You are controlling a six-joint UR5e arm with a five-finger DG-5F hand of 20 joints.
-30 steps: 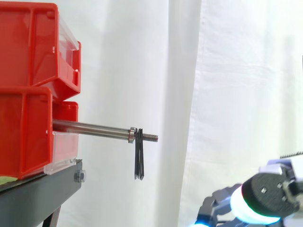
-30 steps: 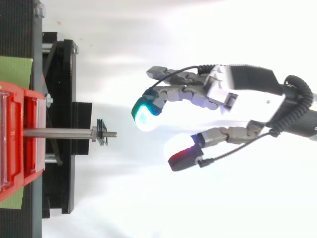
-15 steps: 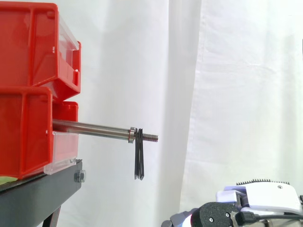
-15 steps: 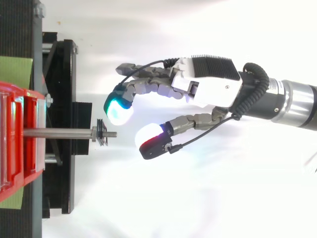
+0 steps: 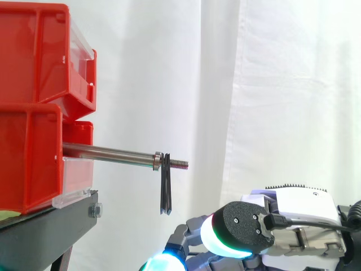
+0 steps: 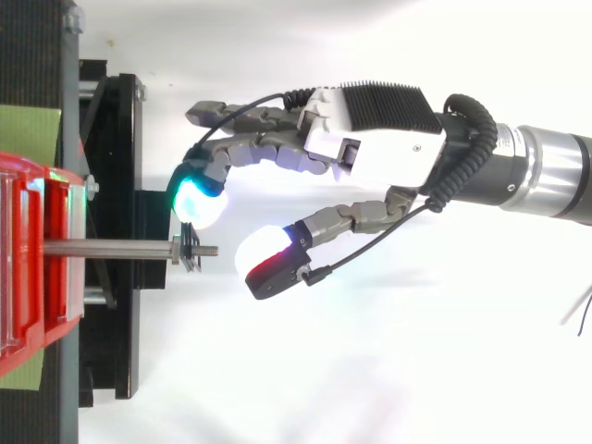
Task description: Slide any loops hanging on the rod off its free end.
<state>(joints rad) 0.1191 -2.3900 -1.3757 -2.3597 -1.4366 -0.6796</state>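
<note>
Hand: The hand (image 6: 370, 139) sat mid-frame in the top view and at lower right in the side view. It was spread wide with its fingers loosely bent, and it held nothing.
Fingertips: One green-cyan pad (image 6: 196, 199) glowed just beside the loops, on the upper side of the rod. The thumb's red-and-white pad (image 6: 264, 259) lay just right of the rod's tip, apart from it.
Height: In the side view the hand's body (image 5: 293, 212) lay lower than the rod, about level with the loops' bottom or under it.
Loops: The loops (image 5: 166, 189) were thin, dark, narrow bands hanging straight down. They sat close behind the threaded tip and against a small metal collar (image 5: 157, 161).
Rod: The rod (image 5: 107, 152) was a smooth, grey metal bar running nearly level from the bins. Its free end (image 5: 179, 164) was a thinner, ridged screw thread.
Bins and stand: The glossy red plastic bins (image 5: 34, 113) were stacked at the left, on a matt black stand (image 5: 51, 226).
Backdrop: A white curtain (image 5: 271, 84) hung behind in soft folds.
Risk, missing: From that height the pads could have swept under the bands without catching them.
Risk, snagging: The thread's ridges could have caught such thin bands partway off.
Risk, knocking: The thick thumb pad could have struck the tip and jolted the rod.
</note>
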